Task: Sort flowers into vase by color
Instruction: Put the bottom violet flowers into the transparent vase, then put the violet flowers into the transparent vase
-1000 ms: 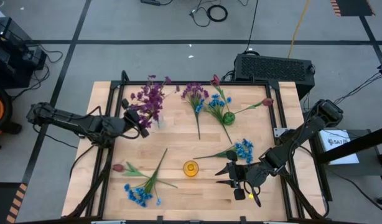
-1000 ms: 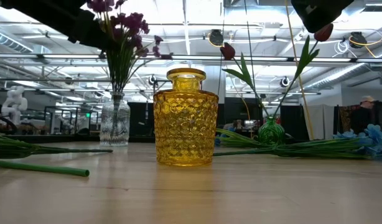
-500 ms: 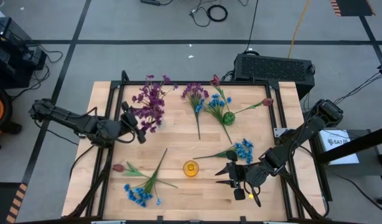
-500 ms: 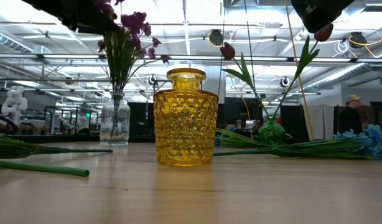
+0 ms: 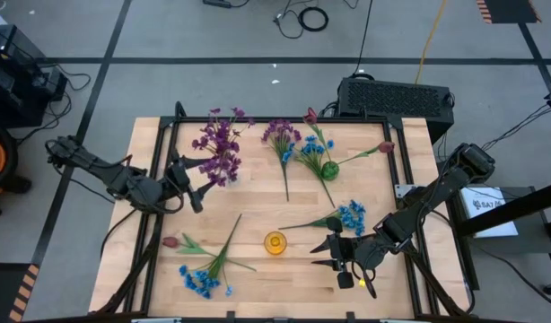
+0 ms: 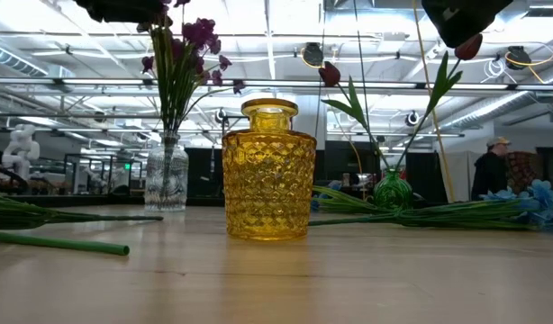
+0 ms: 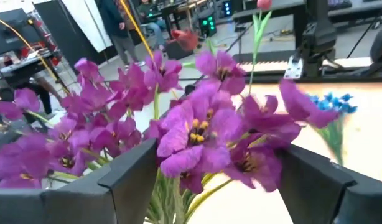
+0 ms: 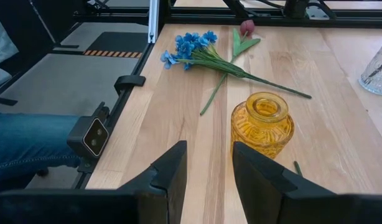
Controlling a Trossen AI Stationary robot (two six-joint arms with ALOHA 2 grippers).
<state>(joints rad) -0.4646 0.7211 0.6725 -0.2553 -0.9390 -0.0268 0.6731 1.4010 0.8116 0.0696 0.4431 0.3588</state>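
Observation:
A purple bunch of flowers [image 5: 217,144] stands in a clear vase [image 6: 166,173] at the table's far left. My left gripper [image 5: 200,184] hangs open just left of it, its fingers [image 7: 132,180] wide apart and at the blossoms [image 7: 203,124]. A green vase [image 5: 329,169] at the far middle holds two red tulips [image 6: 329,72]. The yellow vase [image 5: 275,242] stands empty near the front. My right gripper [image 5: 314,253] waits open just right of the yellow vase [image 8: 261,124], holding nothing.
Loose sprigs lie on the wood: purple [image 5: 282,139] and blue [image 5: 310,148] ones by the green vase, a blue one [image 5: 347,215] beside my right gripper, and blue flowers with a red tulip [image 5: 199,274] at the near left. A person [image 6: 488,171] stands beyond the table.
My left gripper has moved a little toward the table's front and risen a little. The bunch stays in the clear vase, still at my open fingers.

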